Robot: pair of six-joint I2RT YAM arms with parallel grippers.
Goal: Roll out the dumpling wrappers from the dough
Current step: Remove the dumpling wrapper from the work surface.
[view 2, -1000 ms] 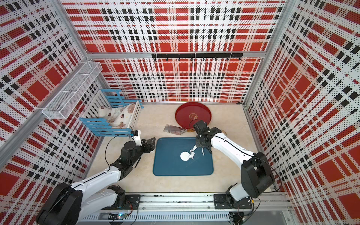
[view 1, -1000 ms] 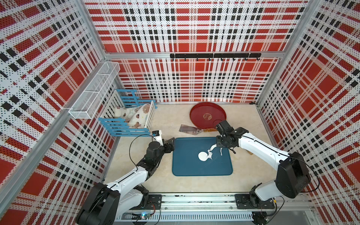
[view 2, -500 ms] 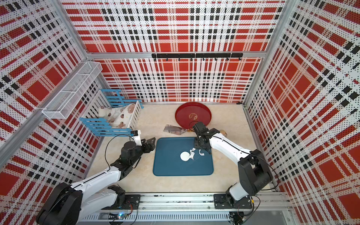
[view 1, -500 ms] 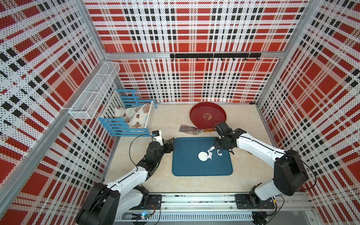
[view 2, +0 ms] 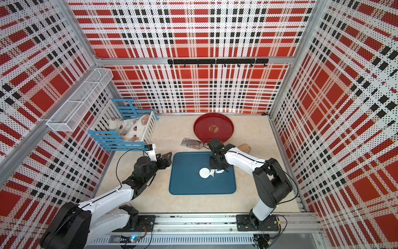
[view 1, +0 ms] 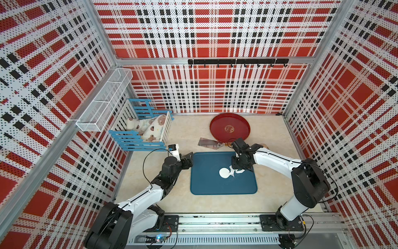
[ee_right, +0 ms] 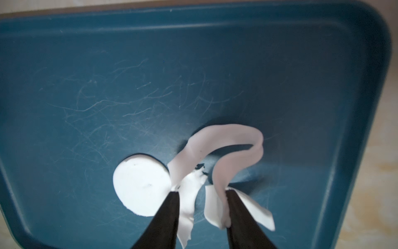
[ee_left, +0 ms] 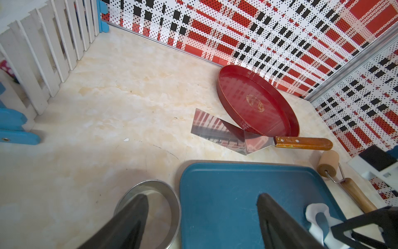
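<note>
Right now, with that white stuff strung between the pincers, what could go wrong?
1. The ragged dough clings to both fingertips of the open right gripper, so it may not drop off when the arm lifts.
2. The dough appears to touch the round dumpling wrapper. Pulling away could drag or tear that wrapper on the blue tray.

Blue plastic tray (ee_right: 193, 64) matt w/ fine scratches, dough (ee_right: 226, 135) soft, smooth, matt white, wrapper (ee_right: 140, 183) same, red plate (ee_left: 247, 94) glossy lacquer, scraper (ee_left: 215, 129) mirror-polished steel w/ wood handle, roller (ee_left: 328, 162) bare wood, cup (ee_left: 163, 207) shiny steel, tabletop (ee_left: 118, 97) smooth, marbled
</note>
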